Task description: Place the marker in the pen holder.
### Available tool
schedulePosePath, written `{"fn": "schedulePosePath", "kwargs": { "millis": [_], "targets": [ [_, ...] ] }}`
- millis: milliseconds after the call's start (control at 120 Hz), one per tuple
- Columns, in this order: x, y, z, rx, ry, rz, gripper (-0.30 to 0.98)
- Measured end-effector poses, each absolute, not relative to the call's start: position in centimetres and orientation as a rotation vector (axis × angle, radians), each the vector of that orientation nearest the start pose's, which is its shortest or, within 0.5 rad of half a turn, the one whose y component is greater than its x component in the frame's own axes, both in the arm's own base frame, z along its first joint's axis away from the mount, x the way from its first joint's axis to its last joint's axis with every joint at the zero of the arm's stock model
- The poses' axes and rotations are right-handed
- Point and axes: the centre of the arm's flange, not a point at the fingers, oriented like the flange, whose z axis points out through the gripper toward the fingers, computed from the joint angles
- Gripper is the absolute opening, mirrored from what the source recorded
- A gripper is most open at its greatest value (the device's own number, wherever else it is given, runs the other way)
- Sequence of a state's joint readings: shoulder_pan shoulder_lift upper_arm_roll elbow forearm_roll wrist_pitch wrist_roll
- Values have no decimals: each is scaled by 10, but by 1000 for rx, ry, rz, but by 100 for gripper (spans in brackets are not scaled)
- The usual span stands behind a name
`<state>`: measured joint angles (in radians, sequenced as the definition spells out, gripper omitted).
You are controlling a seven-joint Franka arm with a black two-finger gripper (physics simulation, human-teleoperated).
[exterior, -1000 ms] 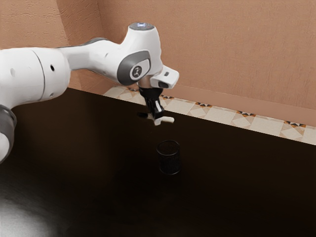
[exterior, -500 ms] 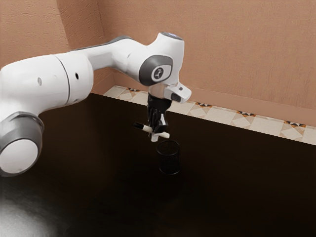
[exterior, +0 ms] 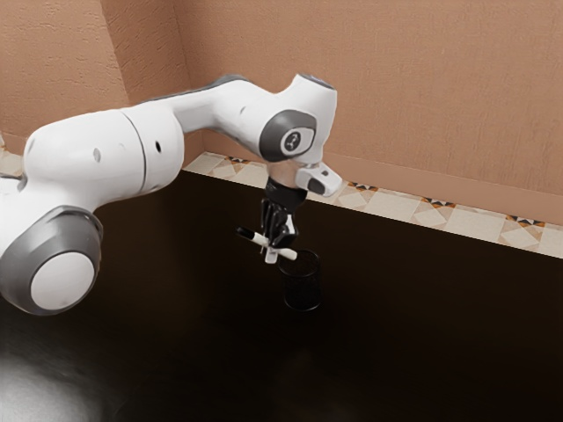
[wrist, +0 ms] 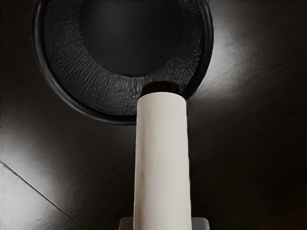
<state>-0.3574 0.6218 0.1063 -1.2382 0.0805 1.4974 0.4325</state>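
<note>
Black, pale-tipped fingers (exterior: 271, 257) are pinching the slim white-and-black marker (exterior: 288, 253) — grasp done. In ext. view, its white end's pointing approx. 4 o'clock, nearing the round black pen holder's (exterior: 302, 292) rim — uprighting, insertion, release prob. remaining.

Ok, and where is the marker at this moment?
In the exterior view, the marker is held tilted in the gripper, beside the top of the pen holder, its lower end toward the exterior view's right, overlapping the rim.
</note>
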Motion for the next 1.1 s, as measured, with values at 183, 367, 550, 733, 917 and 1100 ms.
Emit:
{"fn": "schedulePosePath", "kwargs": {
  "millis": [183, 367, 550, 733, 917, 1100],
  "targets": [
    [673, -182, 367, -2798, 1035, 544, -8],
    [681, -178, 351, -2802, 1029, 553, -8],
    [680, -185, 338, -2797, 1050, 575, 9],
    [678, -188, 339, -2791, 1060, 584, 42],
    [675, -188, 381, -2792, 1062, 503, 56],
    [615, -57, 558, -2949, 802, 122, 62]
  ]
}}
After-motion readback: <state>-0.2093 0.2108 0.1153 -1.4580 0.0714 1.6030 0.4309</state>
